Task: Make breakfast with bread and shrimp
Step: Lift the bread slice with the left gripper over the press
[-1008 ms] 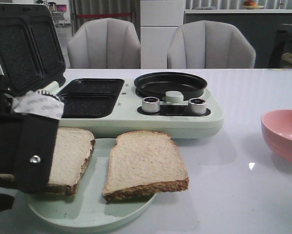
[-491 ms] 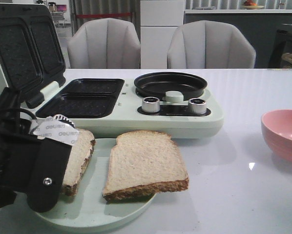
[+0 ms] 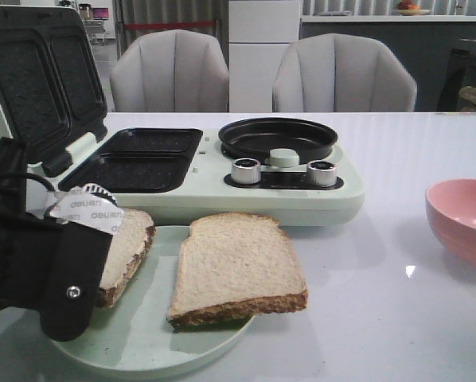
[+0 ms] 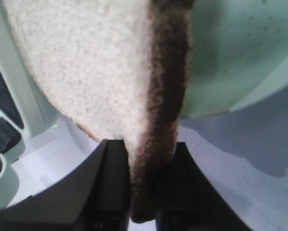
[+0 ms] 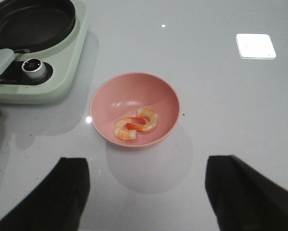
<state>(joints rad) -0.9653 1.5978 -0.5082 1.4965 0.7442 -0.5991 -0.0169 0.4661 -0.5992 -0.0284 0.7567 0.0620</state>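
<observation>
Two bread slices lie on a pale green plate (image 3: 150, 346). My left gripper (image 4: 144, 192) is shut on the brown crust edge of the left bread slice (image 3: 130, 239), which is tilted up on its gripped side; the slice fills the left wrist view (image 4: 86, 62). The right bread slice (image 3: 238, 267) lies flat and untouched. The shrimp (image 5: 137, 126), pinkish-orange and curled, lies in a pink bowl (image 5: 168, 94). My right gripper (image 5: 146, 192) is open and empty, hovering above the table on the near side of the bowl.
A pale green sandwich maker (image 3: 302, 199) stands behind the plate with its lid (image 3: 35, 79) open, two dark waffle wells (image 3: 142, 159), a round black pan (image 3: 278, 137) and two knobs. The pink bowl (image 3: 465, 219) sits at the right. Two grey chairs stand behind the table.
My left arm has barely moved and now has the left slice's edge in it; more of the sandwich maker's wells now shows. The right slice has not moved.
</observation>
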